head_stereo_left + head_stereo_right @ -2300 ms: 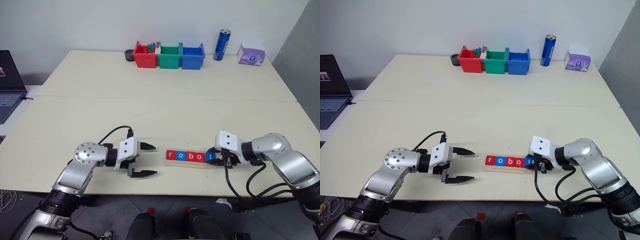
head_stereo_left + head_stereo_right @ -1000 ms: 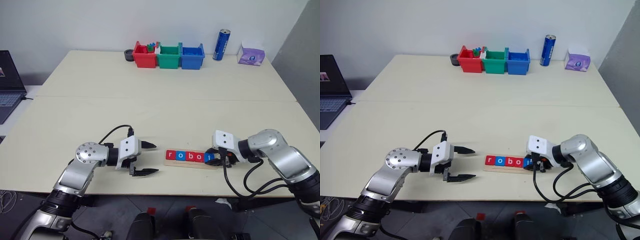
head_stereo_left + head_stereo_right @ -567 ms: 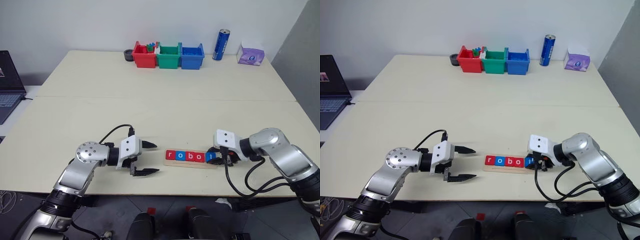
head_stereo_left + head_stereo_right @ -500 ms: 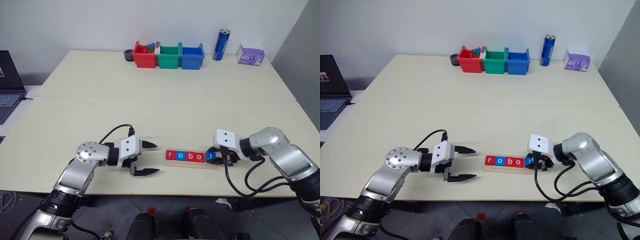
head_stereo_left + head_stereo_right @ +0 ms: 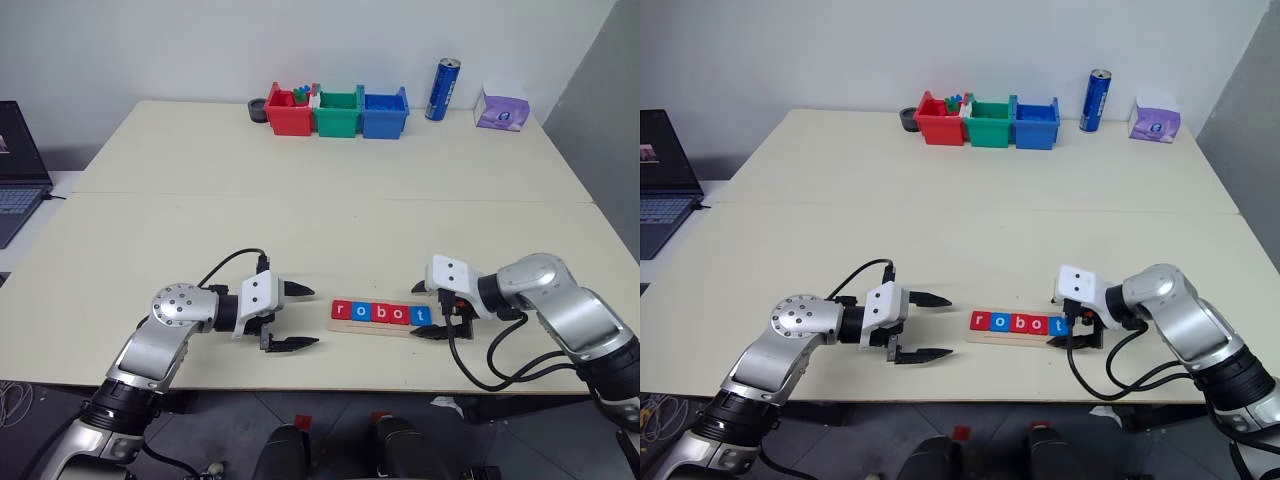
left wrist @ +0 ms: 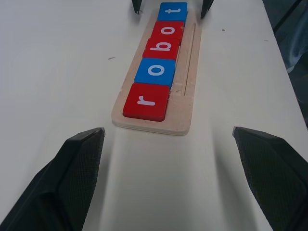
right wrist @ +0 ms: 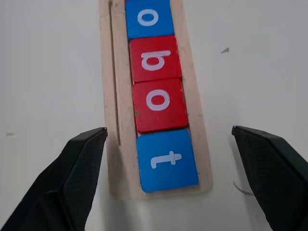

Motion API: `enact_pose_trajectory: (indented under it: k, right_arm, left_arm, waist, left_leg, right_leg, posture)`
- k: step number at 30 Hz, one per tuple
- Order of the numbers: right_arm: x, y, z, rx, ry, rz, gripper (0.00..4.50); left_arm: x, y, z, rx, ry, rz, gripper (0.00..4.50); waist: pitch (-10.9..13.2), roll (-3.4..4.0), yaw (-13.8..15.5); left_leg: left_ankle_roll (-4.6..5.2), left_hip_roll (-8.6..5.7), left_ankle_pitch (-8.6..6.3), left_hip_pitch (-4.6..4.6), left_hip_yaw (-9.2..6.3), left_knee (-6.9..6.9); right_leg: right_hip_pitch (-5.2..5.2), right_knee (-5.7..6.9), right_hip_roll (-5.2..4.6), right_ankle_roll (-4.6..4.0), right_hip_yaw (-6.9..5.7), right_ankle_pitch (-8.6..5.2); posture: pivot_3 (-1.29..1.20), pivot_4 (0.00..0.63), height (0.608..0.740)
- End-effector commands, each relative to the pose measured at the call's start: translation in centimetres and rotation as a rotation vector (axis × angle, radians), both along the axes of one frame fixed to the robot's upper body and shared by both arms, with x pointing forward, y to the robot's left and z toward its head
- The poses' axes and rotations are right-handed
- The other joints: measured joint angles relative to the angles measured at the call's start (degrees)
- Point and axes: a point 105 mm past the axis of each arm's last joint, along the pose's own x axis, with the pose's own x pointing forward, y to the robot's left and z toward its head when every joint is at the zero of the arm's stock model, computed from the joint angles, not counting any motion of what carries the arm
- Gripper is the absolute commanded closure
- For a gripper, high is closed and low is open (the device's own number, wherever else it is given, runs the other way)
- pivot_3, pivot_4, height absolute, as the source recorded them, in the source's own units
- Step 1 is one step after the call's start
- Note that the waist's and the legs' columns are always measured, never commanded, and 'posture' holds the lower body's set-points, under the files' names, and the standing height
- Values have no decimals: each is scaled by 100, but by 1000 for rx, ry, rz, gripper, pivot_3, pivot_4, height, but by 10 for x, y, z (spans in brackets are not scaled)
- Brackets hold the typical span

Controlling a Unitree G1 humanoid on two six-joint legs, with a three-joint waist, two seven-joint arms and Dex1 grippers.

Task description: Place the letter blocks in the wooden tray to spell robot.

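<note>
Five letter blocks (image 5: 382, 313) (three red, two blue) fill one wooden tray (image 6: 185, 103); left gripper (image 5: 290, 317) and right gripper (image 7: 166, 187) both spread, empty.

Left gripper (image 5: 296, 316) spread wide, right gripper (image 5: 430, 312) apparently open, arms low

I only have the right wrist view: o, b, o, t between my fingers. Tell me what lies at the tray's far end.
Observer: A red r block lies first in the wooden tray, so the row reads robot.
Operator: Report the left gripper.
Observer: The left gripper is open, beside the tray's r end and apart from it.
Operator: Name what stands at the back of the table.
Observer: Red, green and blue bins, a blue can and a purple tissue pack.
</note>
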Motion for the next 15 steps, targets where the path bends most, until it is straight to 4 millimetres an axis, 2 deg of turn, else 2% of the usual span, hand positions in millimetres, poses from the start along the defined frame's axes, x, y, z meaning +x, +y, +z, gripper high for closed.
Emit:
enact_pose_trajectory:
  k: [1,3,8,13,14,15]
  right_arm:
    - [0,-8,25,24,-86,-34,217]
    - [-3,-16,25,11,-98,-62,631]
    - [-10,-32,15,-52,-125,-99,2423]
    - [-16,-33,5,-66,-109,-93,4247]
    - [-16,-33,2,-75,-105,-89,4469]
    - [-16,-34,0,-82,-103,-89,4469]
  left_arm:
    - [-2,-2,8,-7,-33,-8,0]
    - [-2,-2,9,-7,-32,-7,0]
    - [-1,-1,10,-6,-31,-7,0]
    - [0,0,11,0,-30,-10,0]
    - [1,1,10,1,-30,-10,0]
    - [1,1,10,1,-30,-10,0]
  waist:
    - [0,0,0]
    - [0,0,7]
    - [0,0,5]
    - [0,0,-11]
    - [0,0,-11]
    - [0,0,-11]
  left_leg:
    - [0,0,0,0,-1,0]
    - [0,0,0,-1,-1,0]
    - [0,-2,0,-4,3,-1]
    - [0,1,0,0,5,-1]
    - [0,1,0,0,5,-1]
    - [0,1,0,0,5,0]
  right_leg:
    - [0,0,0,0,0,0]
    - [0,-1,-1,0,-2,0]
    - [0,-1,-2,1,-4,-1]
    - [0,0,1,9,-1,-5]
    - [0,0,2,20,-2,-12]
    - [0,0,2,24,-1,-14]
  posture:
    - [0,150,740]
    - [0,150,740]
    - [0,150,740]
    - [0,150,740]
    - [0,150,740]
    - [0,150,740]
